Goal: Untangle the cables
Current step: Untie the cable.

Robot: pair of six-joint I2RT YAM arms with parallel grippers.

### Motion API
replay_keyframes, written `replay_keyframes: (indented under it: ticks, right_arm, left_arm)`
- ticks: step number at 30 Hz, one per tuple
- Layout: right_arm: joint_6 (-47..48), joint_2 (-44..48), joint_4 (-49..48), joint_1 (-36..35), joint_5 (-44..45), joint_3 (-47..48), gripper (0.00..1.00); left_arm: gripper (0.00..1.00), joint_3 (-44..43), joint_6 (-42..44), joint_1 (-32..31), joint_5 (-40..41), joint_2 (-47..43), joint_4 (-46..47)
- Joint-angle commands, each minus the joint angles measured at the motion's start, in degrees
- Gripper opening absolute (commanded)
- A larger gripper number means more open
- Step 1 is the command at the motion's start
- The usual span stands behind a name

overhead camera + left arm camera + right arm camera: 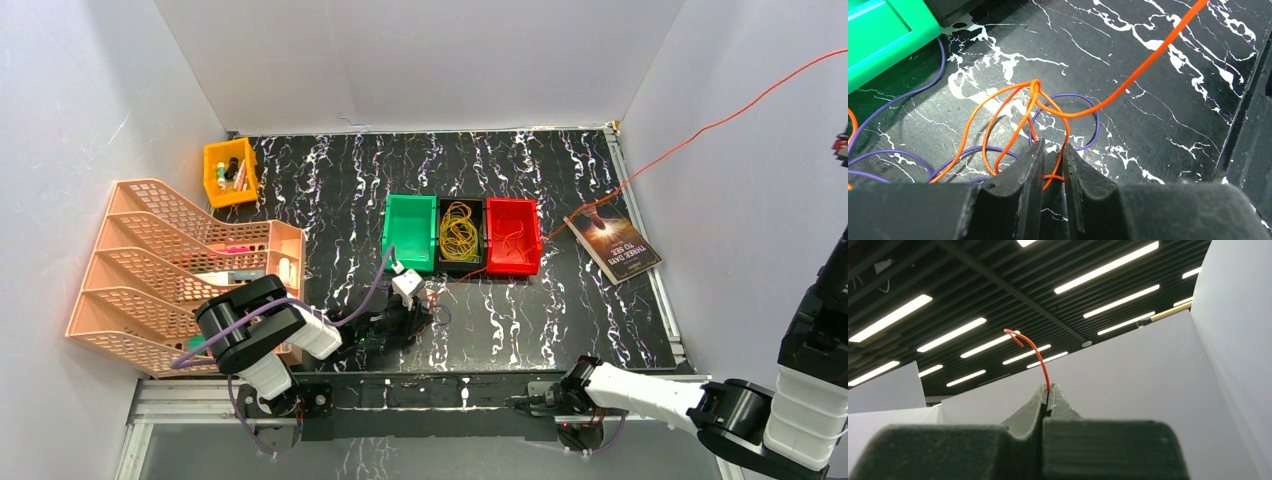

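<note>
A tangle of orange cable [1128, 82] and purple cable [1088, 107] loops lies on the black marbled table, the orange strands knotted together [1035, 87]. My left gripper [1052, 150] is down on this bunch [428, 305], its jaws nearly together with orange strands loose in the narrow gap. One long orange cable [700, 130] rises from the table up to the right. My right gripper [1049, 387] is raised high at the right edge [842, 145], shut on that cable's end [1040, 357]. Yellow cables [460, 232] fill the black bin.
A green bin [410, 232], a black bin and a red bin [513, 235] stand in a row mid-table. A book [612, 245] lies to their right. A peach file rack [180, 270] and a yellow bin [231, 172] stand at the left. White walls enclose the table.
</note>
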State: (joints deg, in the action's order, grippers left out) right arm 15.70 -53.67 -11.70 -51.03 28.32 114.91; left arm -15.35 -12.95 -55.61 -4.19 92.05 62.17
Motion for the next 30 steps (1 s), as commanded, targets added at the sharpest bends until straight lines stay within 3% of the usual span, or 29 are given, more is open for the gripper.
replay_keyframes:
  ticks: [1, 13, 21, 30]
  right_arm:
    - [6.17, -2.22, -3.51, -0.29, 1.41, 4.98, 0.0]
    - [11.01, 0.72, -5.17, -1.39, 7.24, 1.96, 0.0]
    - [19.25, -2.29, -7.87, -3.79, 6.07, 13.45, 0.0]
    - [25.47, -3.62, -10.99, -6.78, 5.16, 16.6, 0.0]
  left_arm:
    - [0.19, 1.03, 0.03, -0.11, 0.75, 0.78, 0.14]
    - [0.18, 1.95, -0.23, -0.12, 3.58, 0.1, 0.05]
    - [0.12, 3.59, -3.1, -0.16, 10.22, 0.48, -2.44]
    - [0.12, 4.37, -3.22, -0.11, 10.69, 0.94, -3.06]
